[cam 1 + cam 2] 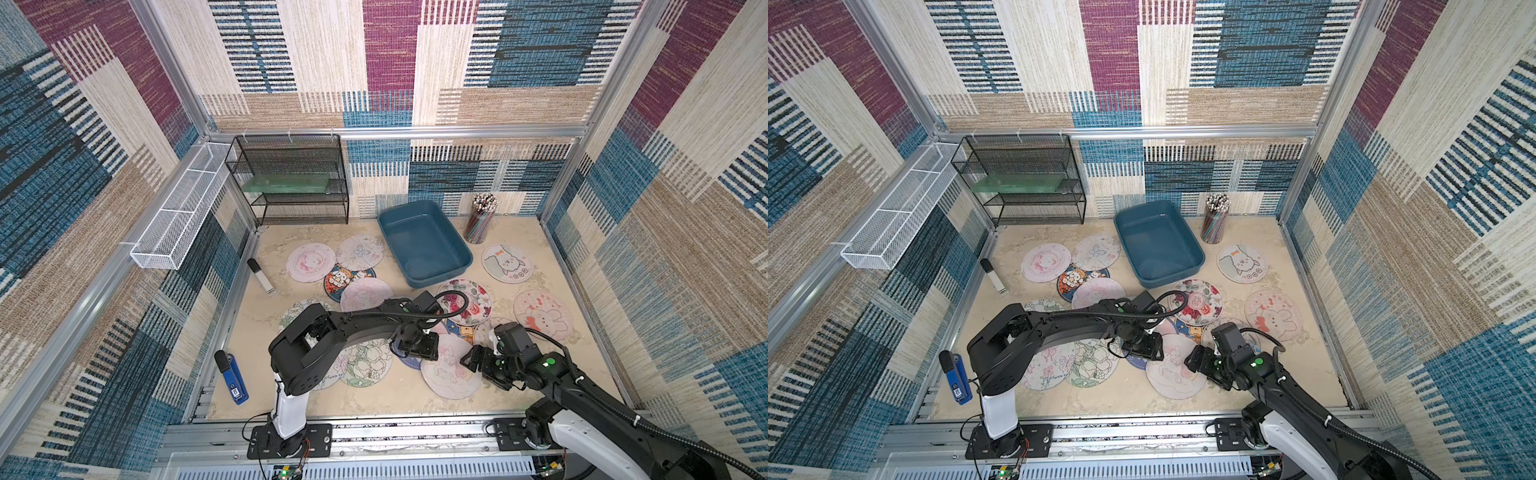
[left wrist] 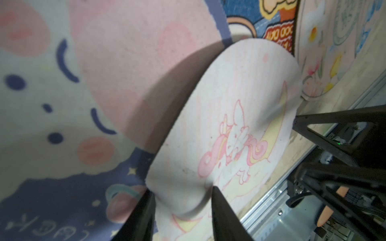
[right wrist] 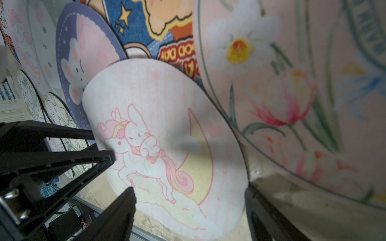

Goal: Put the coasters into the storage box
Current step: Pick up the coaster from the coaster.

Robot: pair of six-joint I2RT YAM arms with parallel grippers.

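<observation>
The left claw [image 2: 181, 194] is half closed on the rim of the unicorn coaster [image 2: 240, 108]. One fingertip [image 2: 146, 212] stands on each side of a raised buckle in the mat. That rim is lifted and throws a shadow on the purple cloud-face coaster [image 2: 62, 187], which it overlaps.

The right claw [image 3: 190, 196] is spread wide across the opposite rim of the same coaster. I cannot tell whether its fingertips touch the rim. This rim runs close beside the overlapping edges of the blue bear coaster [image 3: 133, 27] and the daffodil coaster [image 3: 292, 87].

In both top views the two claws face each other over the unicorn coaster, at lower centre of the frame. Below it, a bare strip of worktop [image 1: 374, 401] separates its lower edge from the front rail [image 1: 395, 417]. More bare worktop lies toward the lower right.

The storage box [image 1: 440, 279] sits at upper centre, open side up and well apart from both claws. The rose coaster [image 1: 473, 309] lies just beside its near corner. A clear gap separates the box from the white dog coaster [image 1: 507, 263] on its right. The pencil cup [image 1: 480, 220] stands close to the box's far right corner.
</observation>
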